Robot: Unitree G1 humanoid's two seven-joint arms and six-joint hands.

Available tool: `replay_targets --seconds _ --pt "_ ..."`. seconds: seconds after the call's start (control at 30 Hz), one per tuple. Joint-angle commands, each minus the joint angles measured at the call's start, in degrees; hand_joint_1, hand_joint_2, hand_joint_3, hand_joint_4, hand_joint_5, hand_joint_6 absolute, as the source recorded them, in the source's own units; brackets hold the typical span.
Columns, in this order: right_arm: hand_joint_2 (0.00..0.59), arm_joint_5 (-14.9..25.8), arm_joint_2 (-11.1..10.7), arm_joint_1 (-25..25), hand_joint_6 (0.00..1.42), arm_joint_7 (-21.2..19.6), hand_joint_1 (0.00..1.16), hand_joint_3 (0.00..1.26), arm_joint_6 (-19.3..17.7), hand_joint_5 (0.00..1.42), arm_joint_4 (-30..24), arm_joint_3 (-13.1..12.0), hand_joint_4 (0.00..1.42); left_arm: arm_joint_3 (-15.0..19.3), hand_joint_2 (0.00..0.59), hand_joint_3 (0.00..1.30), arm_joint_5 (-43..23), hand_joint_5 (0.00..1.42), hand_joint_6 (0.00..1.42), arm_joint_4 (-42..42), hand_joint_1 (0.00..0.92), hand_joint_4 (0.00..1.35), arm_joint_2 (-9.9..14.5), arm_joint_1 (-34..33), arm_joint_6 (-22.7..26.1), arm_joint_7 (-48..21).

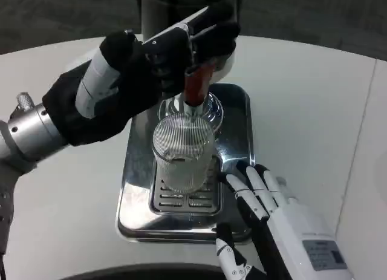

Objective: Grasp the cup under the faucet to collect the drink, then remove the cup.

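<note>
Under the red faucet lever (196, 86), upright on the slotted grate of the steel drip tray (136, 201): ribbed clear cup (183, 150), long axis vertical, seemingly little or nothing in it yet. Just to the cup's lower right, high over the tray's edge above the white counter (302, 98): right hand (266, 201), empty, fingers apart and pointing up-left toward the cup, apparently just short of it, clearly the nearer hand for the grasp. Above and behind the cup, at the dispenser (175, 8): left hand (145, 68), dark-gloved, fingers open at the lever, not clamped on it.
</note>
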Motion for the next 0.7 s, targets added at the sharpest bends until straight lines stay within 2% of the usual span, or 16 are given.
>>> replay_targets --seconds 0.03,0.3,0.7 --pt "0.586 -0.1 0.5 0.4 0.06 0.3 0.21 0.15 0.5 0.0 0.5 0.5 0.02 -1.6 0.072 0.0 3.5 0.01 0.0 -3.4 0.0 0.0 1.8 1.5 -4.9 -3.0" --pt "0.586 0.1 0.9 0.3 0.08 0.4 0.21 0.15 0.8 0.01 0.7 0.7 0.03 -3.1 0.073 0.0 9.7 0.02 0.0 -2.8 0.0 0.0 4.3 1.7 -13.7 -3.0" --pt "0.584 0.1 1.2 0.4 0.09 0.4 0.21 0.15 1.2 0.01 0.9 1.2 0.04 -4.3 0.075 0.0 18.0 0.01 0.0 -1.7 0.0 0.0 9.0 3.1 -30.8 -0.6"
